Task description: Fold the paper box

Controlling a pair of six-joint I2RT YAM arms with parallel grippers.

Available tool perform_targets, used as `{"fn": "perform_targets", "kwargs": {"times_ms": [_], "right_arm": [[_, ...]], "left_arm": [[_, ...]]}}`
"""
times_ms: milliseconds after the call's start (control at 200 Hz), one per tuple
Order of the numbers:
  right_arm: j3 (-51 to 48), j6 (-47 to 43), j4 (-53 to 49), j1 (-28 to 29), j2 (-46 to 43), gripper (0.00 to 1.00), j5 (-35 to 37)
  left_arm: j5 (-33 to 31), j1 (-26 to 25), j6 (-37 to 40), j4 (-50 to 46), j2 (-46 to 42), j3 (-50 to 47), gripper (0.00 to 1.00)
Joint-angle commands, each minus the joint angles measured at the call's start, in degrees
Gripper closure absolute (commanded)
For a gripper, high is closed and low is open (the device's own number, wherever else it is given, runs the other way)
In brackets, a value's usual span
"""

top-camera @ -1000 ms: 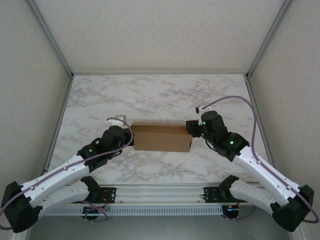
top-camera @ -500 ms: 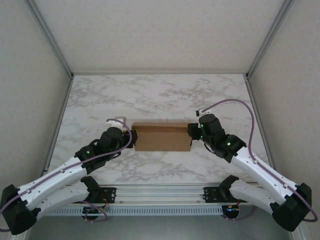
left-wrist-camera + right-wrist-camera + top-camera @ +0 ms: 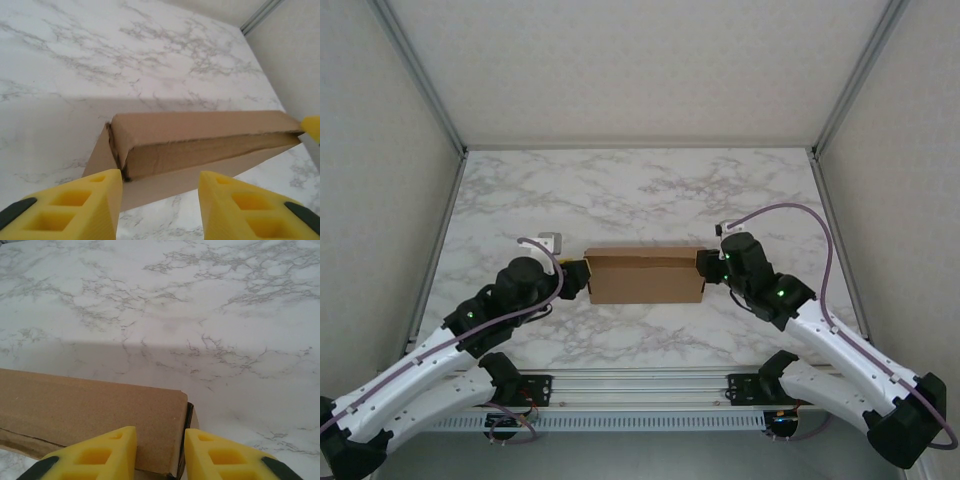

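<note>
Partly open paper box (image 3: 646, 276) (contents hidden)

The paper box (image 3: 646, 276) lies partly open in the middle of the marble bench (image 3: 640, 190), long side across. The left tool (image 3: 576, 277) is just beside its left end. The right tool (image 3: 708, 266) is at its right end. Both arms reach inward from the near edge.

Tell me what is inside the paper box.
The paper box is folded partly shut. In the left wrist view a wide gap shows along its length under the lid edge, with brown cardboard behind it; the cardboard covers the interior, so any contents stay hidden.
</note>
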Motion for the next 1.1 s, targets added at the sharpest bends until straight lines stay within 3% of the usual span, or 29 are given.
{"fn": "perform_targets", "kwargs": {"times_ms": [0, 185, 481, 1096], "right_arm": [[-1.9, 0.8, -4.2, 0.4, -0.6, 0.69, -0.1], [-2.8, 0.8, -4.0, 0.4, -2.2, 0.68, -0.4], [-3.5, 1.2, -3.5, 0.3, -2.4, 0.68, -0.4], [-7.2, 5.1, -5.9, 0.4, -2.9, 0.67, -0.1]], "left_arm": [[-0.6, -0.2, -1.2, 0.0, 0.4, 3.2, 0.56], [-3.7, 0.1, -1.9, 0.5, 6.5, 5.8, 0.50], [-2.1, 1.0, -5.1, 7.2, 13.7, 0.7, 0.50], [-4.1, 0.8, -18.4, 10.9, 6.4, -15.7, 0.54]]}}
